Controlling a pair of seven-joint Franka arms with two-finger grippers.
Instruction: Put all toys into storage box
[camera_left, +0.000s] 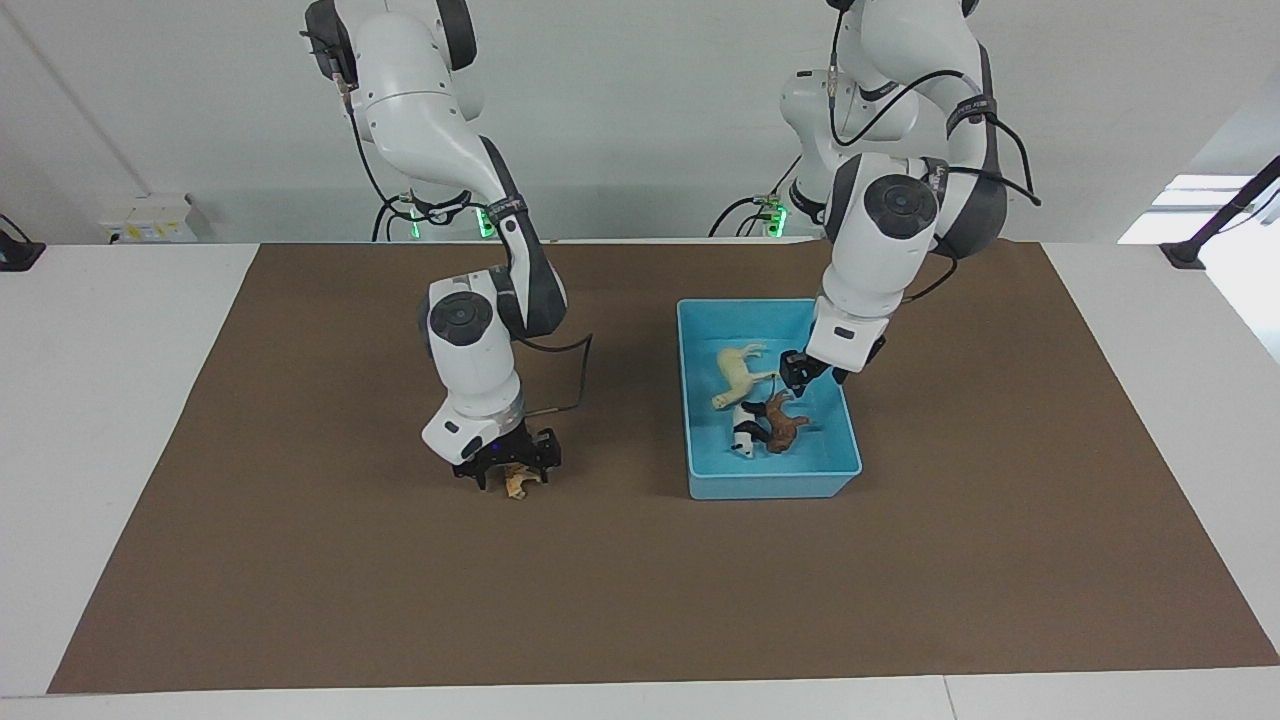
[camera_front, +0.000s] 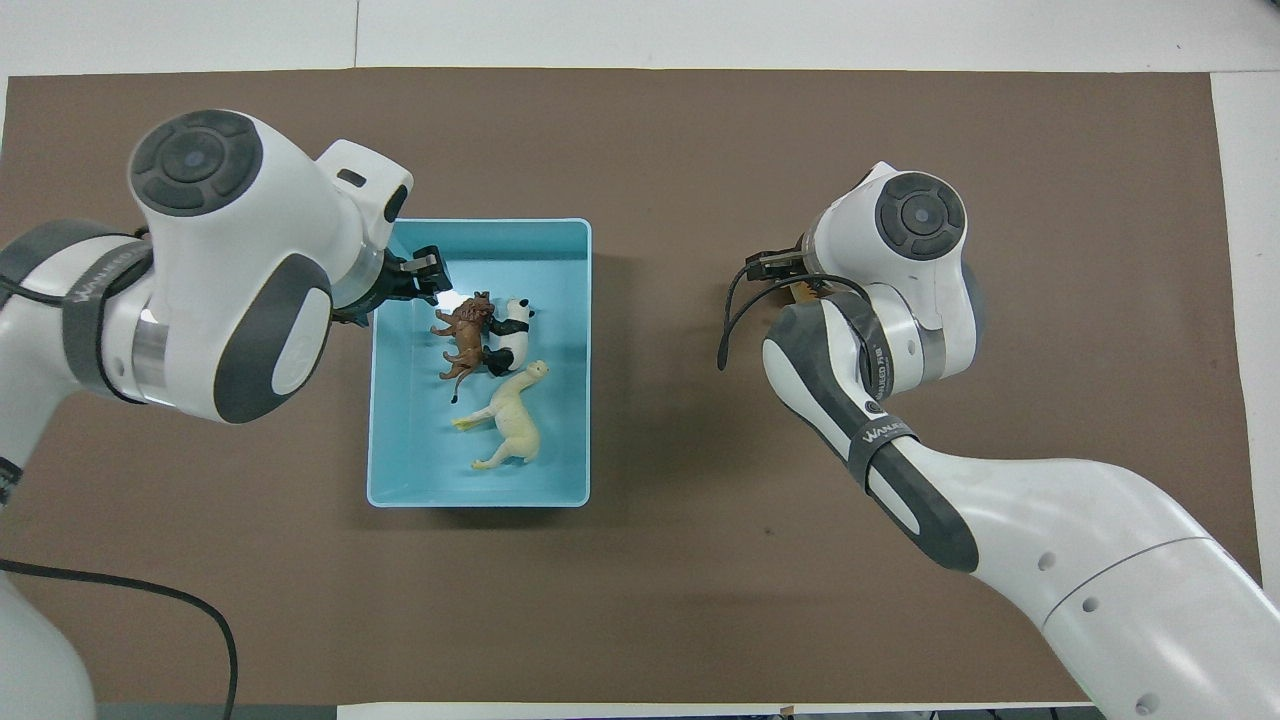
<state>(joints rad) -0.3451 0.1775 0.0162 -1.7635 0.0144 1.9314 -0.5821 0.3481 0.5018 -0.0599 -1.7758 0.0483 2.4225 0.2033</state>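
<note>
My left gripper (camera_left: 806, 372) hangs apart over the light blue plastic storage box (camera_left: 845, 470) beside the dropped brown lion figurine (camera_left: 781, 420), while my right gripper (camera_left: 508, 470), open astride the orange tiger figurine (camera_left: 517, 483) on the mat, may nudge it aside when closing.

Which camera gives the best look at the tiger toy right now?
The facing view. There the tiger shows on the brown mat under the right gripper, well outside the storage box. In the overhead view the right arm's wrist covers nearly all of it; only an orange sliver peeks out.
</note>
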